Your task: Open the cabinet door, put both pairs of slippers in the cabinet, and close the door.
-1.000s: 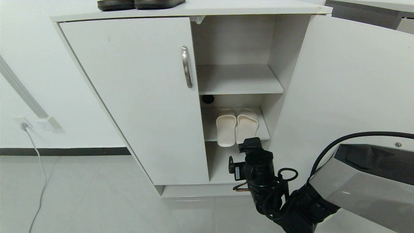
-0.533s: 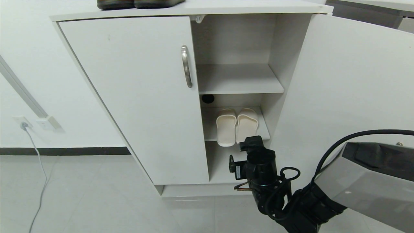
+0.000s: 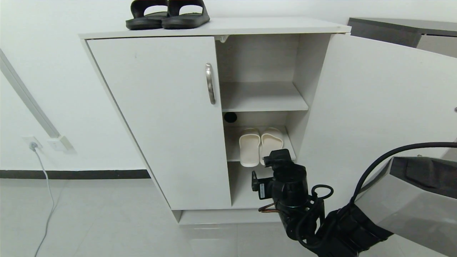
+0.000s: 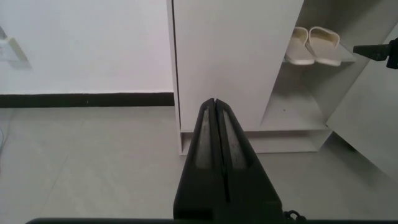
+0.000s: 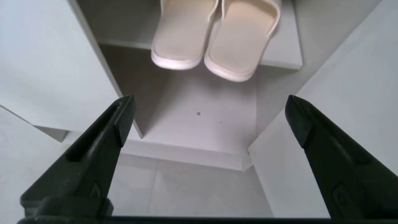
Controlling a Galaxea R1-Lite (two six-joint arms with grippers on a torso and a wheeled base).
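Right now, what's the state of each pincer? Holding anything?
Left pincer: closed, holding nothing.
Right pincer: open, holding nothing, facing the white slippers on the cabinet shelf.

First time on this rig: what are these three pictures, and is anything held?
It is a two-armed robot. The wide picture comes from its head camera, the other two from its wrists. It faces a white wooden cabinet whose right door stands open. A pair of cream rubber slippers lies on a shelf inside; a pair of black slide slippers sits on top. The right tool is open and empty near the cream pair; the left tool is shut, holding nothing.
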